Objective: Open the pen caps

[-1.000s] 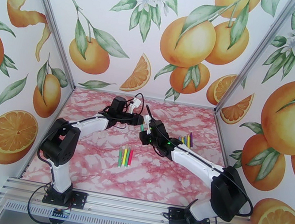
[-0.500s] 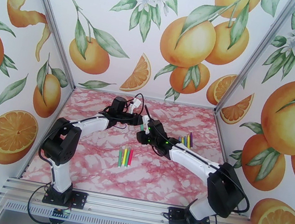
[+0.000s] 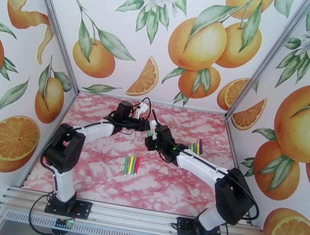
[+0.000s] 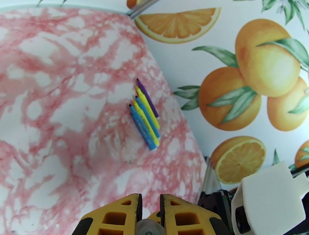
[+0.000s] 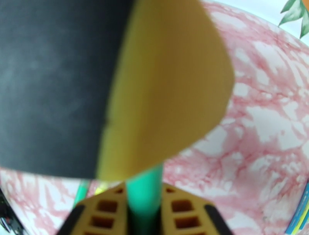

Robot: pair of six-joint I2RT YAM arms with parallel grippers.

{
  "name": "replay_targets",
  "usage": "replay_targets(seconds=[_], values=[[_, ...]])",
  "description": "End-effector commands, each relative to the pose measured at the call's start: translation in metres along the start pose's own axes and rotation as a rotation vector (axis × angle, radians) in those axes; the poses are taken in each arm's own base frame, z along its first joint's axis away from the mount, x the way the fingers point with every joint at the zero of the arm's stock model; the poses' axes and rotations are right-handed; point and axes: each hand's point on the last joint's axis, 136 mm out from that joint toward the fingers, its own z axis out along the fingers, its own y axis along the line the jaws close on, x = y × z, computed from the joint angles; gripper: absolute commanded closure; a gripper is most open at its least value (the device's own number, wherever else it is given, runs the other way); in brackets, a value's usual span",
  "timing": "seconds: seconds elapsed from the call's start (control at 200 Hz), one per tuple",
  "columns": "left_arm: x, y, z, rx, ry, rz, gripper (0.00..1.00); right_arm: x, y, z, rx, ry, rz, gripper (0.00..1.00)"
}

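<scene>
Above the back half of the pink marbled table (image 3: 98,177), my two grippers meet tip to tip in the air. My right gripper (image 5: 143,201) is clamped tight on a green pen (image 5: 143,179). The pen runs straight out between the two yellow fingers, away from the wrist. Its far end goes behind the blurred yellow finger and black body of my left gripper (image 4: 150,203), which sits just in front. From above, a speck of the pen's green shows right where the two grippers meet. My left gripper's fingers are pressed almost together, but the cap is hidden, so I cannot tell whether they pinch it. On the table below, nearer my bases, a row of pens (image 3: 131,164) in green, yellow and red lies side by side. Off to my right lies a second row of pens (image 4: 145,116) in blue, yellow and purple, touching one another, near the orange-printed wall (image 4: 181,65). Their ends are clear enough for me to make out.
</scene>
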Motion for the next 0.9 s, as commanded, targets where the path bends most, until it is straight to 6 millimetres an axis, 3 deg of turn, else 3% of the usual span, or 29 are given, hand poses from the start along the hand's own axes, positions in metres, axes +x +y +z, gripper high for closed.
replay_targets(seconds=[0.0,0.59,0.896], values=[[-0.022,-0.010,-0.007,0.010,-0.061,0.034,1.00,-0.002,0.009,0.000,-0.046,-0.021,-0.016,0.86],[-0.056,0.034,-0.028,-0.147,-0.192,-0.082,1.00,0.019,0.007,-0.011,-0.070,-0.016,-0.023,0.95],[-0.068,0.044,-0.039,-0.208,-0.238,-0.099,1.00,0.031,0.006,-0.014,-0.073,-0.003,-0.021,0.97]])
